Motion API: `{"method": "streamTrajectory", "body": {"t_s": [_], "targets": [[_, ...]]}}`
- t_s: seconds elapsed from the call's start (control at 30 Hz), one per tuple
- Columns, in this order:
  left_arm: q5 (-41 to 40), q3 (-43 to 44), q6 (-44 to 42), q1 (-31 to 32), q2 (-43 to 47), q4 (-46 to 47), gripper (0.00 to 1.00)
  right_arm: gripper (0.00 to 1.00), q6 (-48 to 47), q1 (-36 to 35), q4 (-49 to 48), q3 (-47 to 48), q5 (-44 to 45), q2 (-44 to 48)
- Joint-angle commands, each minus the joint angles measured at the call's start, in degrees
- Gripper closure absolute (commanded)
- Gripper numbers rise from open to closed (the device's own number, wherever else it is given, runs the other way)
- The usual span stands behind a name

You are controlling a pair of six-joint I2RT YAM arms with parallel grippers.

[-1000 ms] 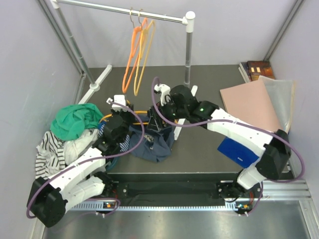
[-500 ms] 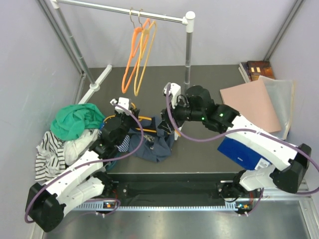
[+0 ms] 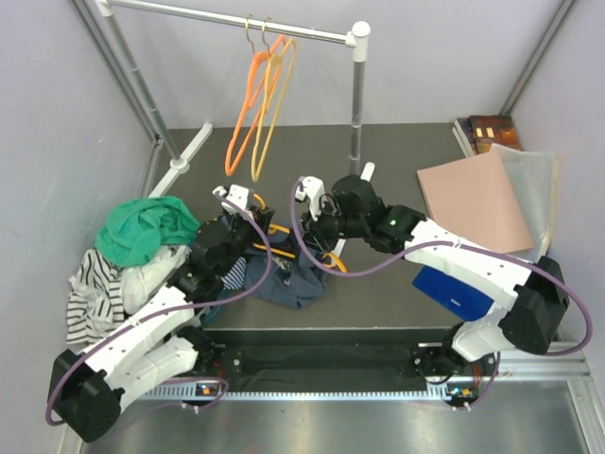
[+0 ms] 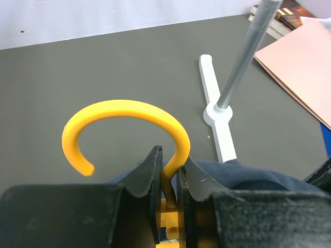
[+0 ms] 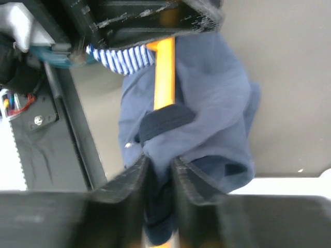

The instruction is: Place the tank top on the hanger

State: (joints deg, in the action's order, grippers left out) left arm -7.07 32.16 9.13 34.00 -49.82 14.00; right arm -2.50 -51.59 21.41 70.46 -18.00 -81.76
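Hold hanger (image 4: 124, 106) neck steady in clamped left jaws; with right jaws pinching tank top (image 5: 217, 103), draw cloth over hanger shoulder.

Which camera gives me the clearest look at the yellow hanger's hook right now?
Left wrist: the hook arcs whole above the left gripper, clamped on its neck. Top external shows only slivers of the hanger beside the arms; right wrist shows one bar crossed by the tank top, no hook.
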Motion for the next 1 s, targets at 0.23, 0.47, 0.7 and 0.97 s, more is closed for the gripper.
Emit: {"method": "streamTrajectory", "body": {"t_s": [0.23,0.47,0.7,0.97], "targets": [[2.5,3.0,4.4,0.2,1.5,2.4,0.67,1.0,5.0,-1.8,-10.4,-8.5,7.2,5.0],[1.6,2.9,4.3,0.1,2.5,1.3,0.09,1.0,11.1,-1.8,-15.4,-16.8,16.9,12.3],[0.7,3.0,3.7,0.1,5.2,-2.0,0.01,1.0,14.1,-1.3,-15.9,-19.4,27.3,17.0],[-2.6,3.2,3.0,0.1,8.2,-4.0,0.01,1.0,15.7,-1.1,-22.5,-22.6,34.3,22.8]]}}
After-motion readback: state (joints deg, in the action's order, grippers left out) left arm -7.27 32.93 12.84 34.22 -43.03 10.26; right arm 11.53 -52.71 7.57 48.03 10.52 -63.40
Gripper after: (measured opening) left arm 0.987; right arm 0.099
